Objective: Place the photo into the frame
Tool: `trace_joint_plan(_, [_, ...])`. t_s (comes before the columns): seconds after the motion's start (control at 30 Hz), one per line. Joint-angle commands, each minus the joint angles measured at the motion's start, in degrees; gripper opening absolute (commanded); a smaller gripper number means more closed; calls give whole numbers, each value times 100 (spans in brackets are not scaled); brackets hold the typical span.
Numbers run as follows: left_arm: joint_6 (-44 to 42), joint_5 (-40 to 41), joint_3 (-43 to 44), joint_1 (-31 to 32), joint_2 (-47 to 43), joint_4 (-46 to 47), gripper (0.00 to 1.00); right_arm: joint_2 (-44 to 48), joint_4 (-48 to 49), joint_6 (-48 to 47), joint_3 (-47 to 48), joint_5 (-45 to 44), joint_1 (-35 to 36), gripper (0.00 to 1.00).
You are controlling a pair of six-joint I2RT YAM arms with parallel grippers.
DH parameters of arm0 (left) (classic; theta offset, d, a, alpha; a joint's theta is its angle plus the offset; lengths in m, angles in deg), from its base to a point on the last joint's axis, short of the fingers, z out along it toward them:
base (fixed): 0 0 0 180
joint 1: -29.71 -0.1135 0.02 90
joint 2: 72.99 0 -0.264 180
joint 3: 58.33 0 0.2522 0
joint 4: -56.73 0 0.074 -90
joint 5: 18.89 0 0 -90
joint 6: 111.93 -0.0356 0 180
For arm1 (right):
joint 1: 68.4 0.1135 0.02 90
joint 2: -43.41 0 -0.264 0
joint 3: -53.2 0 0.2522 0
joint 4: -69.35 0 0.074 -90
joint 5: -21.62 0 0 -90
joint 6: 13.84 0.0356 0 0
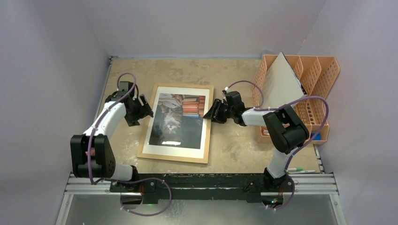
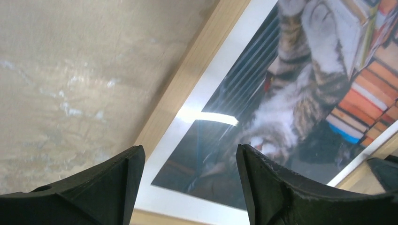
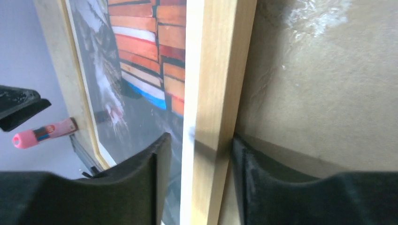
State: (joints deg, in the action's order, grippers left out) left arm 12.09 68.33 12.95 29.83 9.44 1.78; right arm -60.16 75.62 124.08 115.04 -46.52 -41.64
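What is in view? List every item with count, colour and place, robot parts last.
frame: one, light wood, flat at mid-table
photo: one, tabby cat and books, inside the frame
mat border: one, white, around the photo
file rack: one, orange, table's far right
board: one, grey-white, leaning in the file rack
pens: two, one green and white, one pale, at the table's front right
table: one, tan, beneath everything
left gripper: one, black, open above the frame's left side
right gripper: one, black, astride the frame's right rail, grip unclear

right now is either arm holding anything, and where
Left jaws: nothing. Right jaws straddle the thin light-wood picture frame at its right rail; grip uncertain.
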Motion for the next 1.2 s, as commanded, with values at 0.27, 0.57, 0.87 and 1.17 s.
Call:
trace_joint_plan(0.27, [1418,719,-1046,93,-1716,-1353,79,571,-1915,-756,1270,-2617,13,75])
trace_joint_plan(0.57, [2429,561,-1707,123,-2321,-2045,82,-1044,-1859,-1096,3780,-2525,13,77])
trace_joint_plan(0.87, [2934,-85,-2258,149,-2425,-1723,76,-2325,-1574,-1417,5517,-2205,13,78])
trace_joint_plan(1.17, [2981,-248,-2621,212,-1907,-743,76,-2792,-982,-1767,5795,-1624,13,83])
